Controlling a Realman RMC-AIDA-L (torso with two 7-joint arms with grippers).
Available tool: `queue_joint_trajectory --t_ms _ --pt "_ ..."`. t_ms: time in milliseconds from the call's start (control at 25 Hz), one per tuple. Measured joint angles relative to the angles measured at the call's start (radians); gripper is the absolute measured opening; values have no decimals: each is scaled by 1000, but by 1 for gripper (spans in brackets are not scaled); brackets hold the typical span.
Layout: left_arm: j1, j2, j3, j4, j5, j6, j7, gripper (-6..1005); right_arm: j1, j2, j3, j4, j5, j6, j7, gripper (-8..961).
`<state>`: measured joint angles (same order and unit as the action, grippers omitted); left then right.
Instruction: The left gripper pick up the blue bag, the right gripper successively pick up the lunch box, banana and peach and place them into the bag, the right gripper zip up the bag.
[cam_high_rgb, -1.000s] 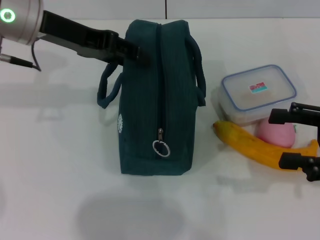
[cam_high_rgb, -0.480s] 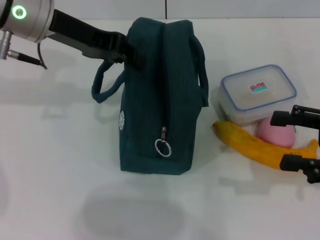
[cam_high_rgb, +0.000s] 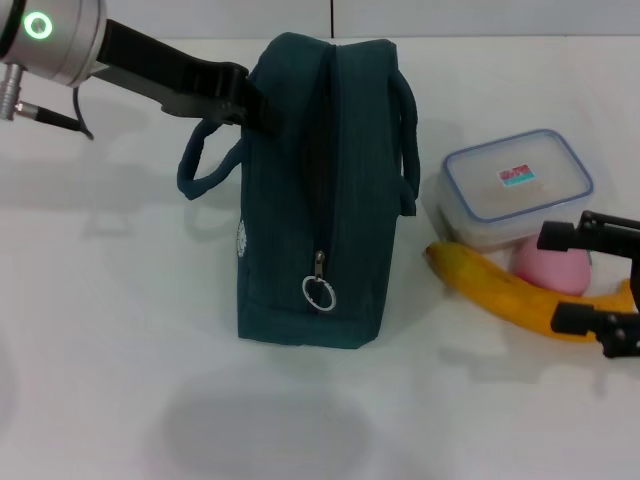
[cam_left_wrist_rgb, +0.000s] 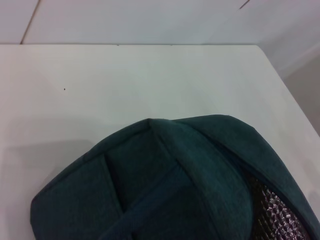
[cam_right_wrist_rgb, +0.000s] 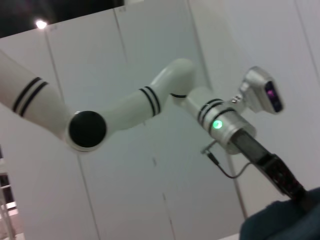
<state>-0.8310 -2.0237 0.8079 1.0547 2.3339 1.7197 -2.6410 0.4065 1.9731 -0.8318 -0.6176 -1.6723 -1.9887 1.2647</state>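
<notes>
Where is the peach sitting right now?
In the head view the peach is on the robot's right side of the table, just in front of the lunch box, behind the banana and below the right gripper's spread fingers.

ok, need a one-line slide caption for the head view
Left gripper at the dark teal fabric bag's far end; right gripper open beside the yellow banana.
</notes>
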Motion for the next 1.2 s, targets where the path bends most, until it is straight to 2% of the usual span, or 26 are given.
queue_joint_trajectory --t_ms 160,320,400,600,880,1040,1200 --pt "6 0 -2 0 -2 0 -6 60 0 6 69 51 13 40 3 814" --pt "17 -3 0 1 -4 0 -5 59 0 13 232 128 15 146 50 814" --pt "22 -6 0 1 -4 0 -2 55 -2 0 324 185 15 245 131 814" --pt "28 -8 0 1 -4 0 4 55 -12 -44 412 271 17 372 273 814" --pt "33 -9 1 1 -4 0 15 55 -26 -53 439 277 17 500 441 814" --pt "33 -9 1 1 -4 0 19 55 -16 -44 432 298 10 598 496 813" --pt "33 -13 1 1 -4 0 35 55 -5 -5 442 361 22 709 503 813"
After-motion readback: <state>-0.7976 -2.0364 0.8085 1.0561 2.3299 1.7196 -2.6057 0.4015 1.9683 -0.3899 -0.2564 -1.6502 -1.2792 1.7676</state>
